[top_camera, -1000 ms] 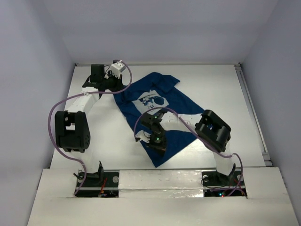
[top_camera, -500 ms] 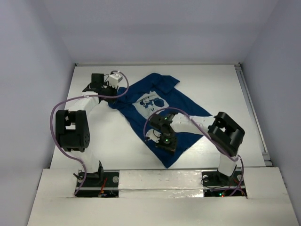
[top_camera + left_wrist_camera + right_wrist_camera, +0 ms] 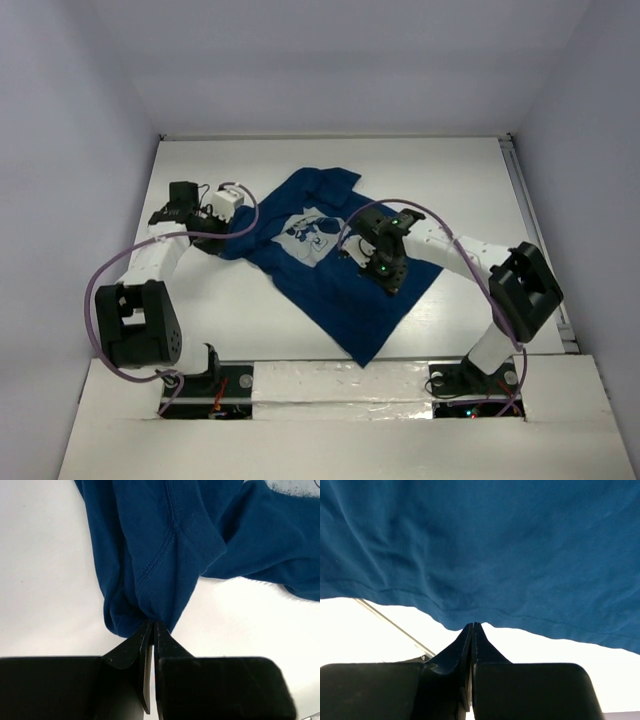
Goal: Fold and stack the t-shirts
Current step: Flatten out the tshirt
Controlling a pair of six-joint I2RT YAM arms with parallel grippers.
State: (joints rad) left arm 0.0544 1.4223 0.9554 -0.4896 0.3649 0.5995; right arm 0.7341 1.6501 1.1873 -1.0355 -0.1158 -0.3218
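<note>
A dark blue t-shirt with a pale chest print lies spread on the white table, one corner pointing at the near edge. My left gripper is at the shirt's left end. In the left wrist view this gripper is shut on a bunched sleeve. My right gripper hovers over the shirt's right half. In the right wrist view its tips are pinched on the stitched hem, and the cloth spreads away beyond them.
A metal rail runs along the table's right side. Grey walls close in the left, right and far sides. Both arm bases sit behind a white strip at the near edge. Purple cables loop beside each arm.
The left gripper has drawn the sleeve left and toward the near side. The right gripper has carried the hem right and farther back. The shirt has shifted and spread wider.
</note>
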